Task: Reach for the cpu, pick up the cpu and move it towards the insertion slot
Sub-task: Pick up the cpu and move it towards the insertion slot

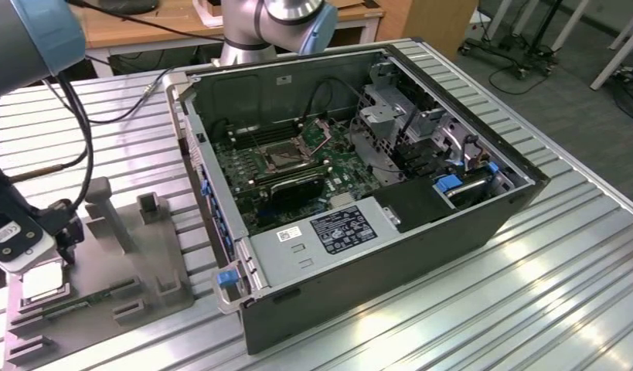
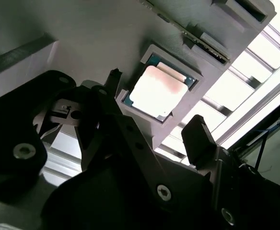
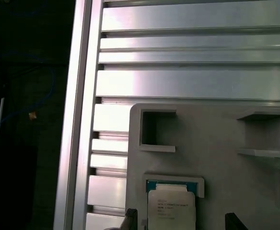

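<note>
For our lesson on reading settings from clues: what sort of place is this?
Probably a robotics lab or workshop: a robot arm stands at a slatted metal table holding an open computer case and a grey fixture plate.

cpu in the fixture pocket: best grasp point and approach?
Pinch the cpu by two opposite thin edges, coming straight down from above. It lies flat in the grey fixture pocket; a raised lip walls one edge, so take the free sides the open gripper flanks.

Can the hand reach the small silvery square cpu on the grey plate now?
Probably yes: the open hand hangs over the small silvery square cpu, fingers either side, and nothing covers it.
</note>
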